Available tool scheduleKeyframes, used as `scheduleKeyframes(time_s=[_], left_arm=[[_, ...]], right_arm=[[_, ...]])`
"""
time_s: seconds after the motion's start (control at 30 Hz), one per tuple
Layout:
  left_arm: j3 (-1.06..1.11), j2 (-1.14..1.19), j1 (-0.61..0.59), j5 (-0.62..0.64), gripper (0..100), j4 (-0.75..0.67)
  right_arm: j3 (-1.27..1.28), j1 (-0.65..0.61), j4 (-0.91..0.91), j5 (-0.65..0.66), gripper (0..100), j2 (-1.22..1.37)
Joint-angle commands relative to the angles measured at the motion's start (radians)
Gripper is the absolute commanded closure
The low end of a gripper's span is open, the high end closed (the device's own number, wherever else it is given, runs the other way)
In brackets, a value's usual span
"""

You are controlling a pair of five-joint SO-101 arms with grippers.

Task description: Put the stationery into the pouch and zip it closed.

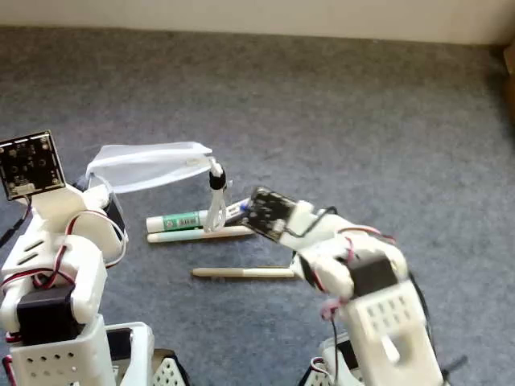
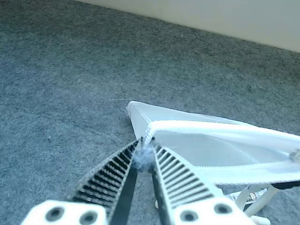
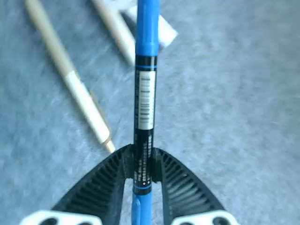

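Gripping a blue pen (image 3: 146, 84) close to its tail, the right gripper (image 3: 143, 157) carries it with the long axis running crosswise to the fingers. The pouch (image 1: 149, 165) is held up above the grey surface (image 1: 362, 121) beyond that gripper and over toward the left arm. A marker (image 1: 179, 221), a cream pen (image 1: 205, 234) and the looped strap (image 1: 216, 197) lie in between. The left gripper (image 2: 144, 152) is clamped on the pouch's corner at the end of the zip. From there the mouth gapes, its two zip rows spreading away along the pouch's length toward the strap end. In the high view the pen seems to point along that length but offset to the near side, at the lying marker rather than at the opening. The coming move therefore likely turns on lifting the tip over the strap and swinging it into the gap while the left arm pins the corner.
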Motion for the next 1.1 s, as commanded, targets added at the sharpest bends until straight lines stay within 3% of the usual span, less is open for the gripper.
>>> scheduleKeyframes(time_s=[0.0, 0.2, 0.57, 0.83, 1.07], left_arm=[[-0.016, 0.004, 0.028, 0.011, 99, -0.011], [-0.016, 0.004, 0.028, 0.011, 99, -0.011], [-0.016, 0.004, 0.036, 0.011, 99, -0.008], [-0.015, 0.004, 0.074, 0.011, 99, -0.008], [-0.015, 0.004, 0.074, 0.011, 99, -0.006]], right_arm=[[-0.016, 0.015, 0.005, -0.152, 99.3, -0.217], [-0.019, -0.094, -0.120, -0.333, 99.3, -0.390], [0.070, -0.398, -0.797, -0.655, 99.3, -0.364], [0.220, -0.506, -1.417, -0.669, 99.3, -0.104], [0.222, -0.509, -1.756, -0.667, 99.3, 0.139]])
